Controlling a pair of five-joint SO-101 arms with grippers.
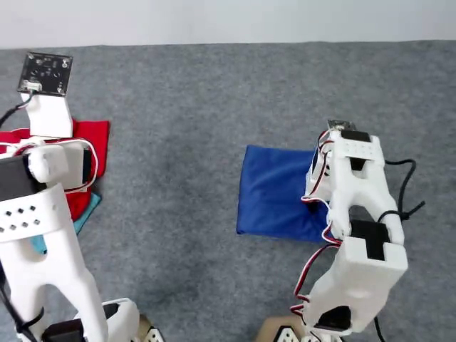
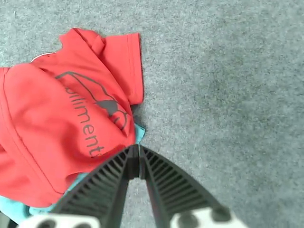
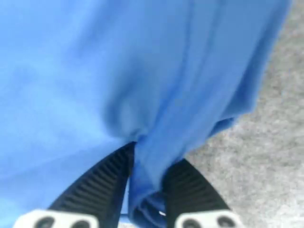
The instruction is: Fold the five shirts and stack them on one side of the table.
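**HAZARD NOTE: LOSS OF THE PINCHED FOLD**

Right gripper (image 3: 145, 156): the jaws are drawn in on a bunched ridge of the blue shirt (image 3: 142, 71), and cloth fills the narrow gap between them. The hold takes a thick ridge, not a flat edge.

Judged risk: on a lift or drag, the ridge may slide out, or only the upper layer may follow, and the fold would open.

Second risk: the whole shirt may drag across the table (image 1: 185, 107) (its grey covering looks rough enough to catch cloth), skewing the rectangle the shirt now forms.

Pose, right arm (image 1: 356, 214): it extends from the near table edge with the wrist pitched down over the right edge of the blue shirt. The shirt lies flat, right of centre.

Pose, left arm (image 1: 43, 214): it stands over the stack at the table's left side. The left gripper (image 2: 138, 159) is closed tip to tip and holds nothing. It hangs above the edge of the red shirt (image 2: 57, 123), which lies on a teal shirt (image 2: 14, 209).

Judged risk: a descent here could snag the red sleeve and disturb the stack.
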